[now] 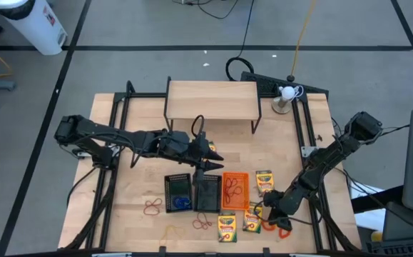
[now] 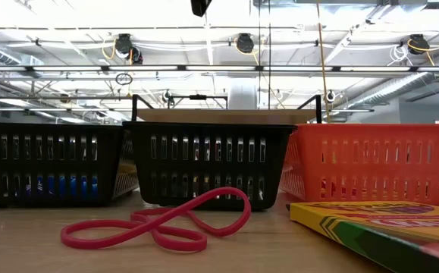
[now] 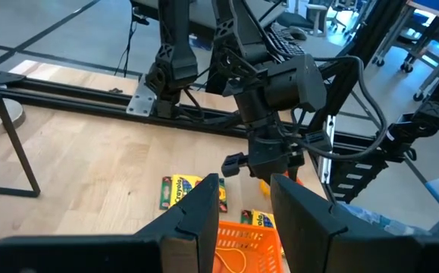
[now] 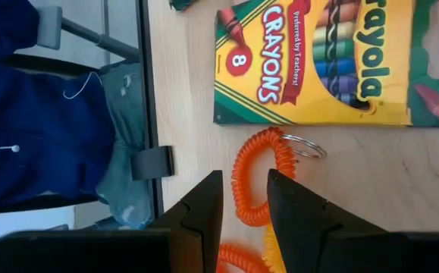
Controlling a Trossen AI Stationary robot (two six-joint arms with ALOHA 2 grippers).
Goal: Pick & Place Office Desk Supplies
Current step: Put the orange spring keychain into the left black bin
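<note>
The right pincer (image 4: pixel 242 205) hangs low at the surface's (image 1: pixel 135 193) front right corner, its fingers slightly apart astride an orange coiled cord (image 4: pixel 258 178) whose length runs on toward a crayon box (image 4: pixel 318 61) lying just beyond, crosswise.

One camera looks straight down on my whole table (image 1: pixel 142 178). Another sits at table level by the front edge, very near the trays, facing the room. My left wrist camera looks across the table at my other arm. My right wrist camera looks down, close, on a crayon box (image 4: pixel 318 61) that the overhead view shares.
</note>
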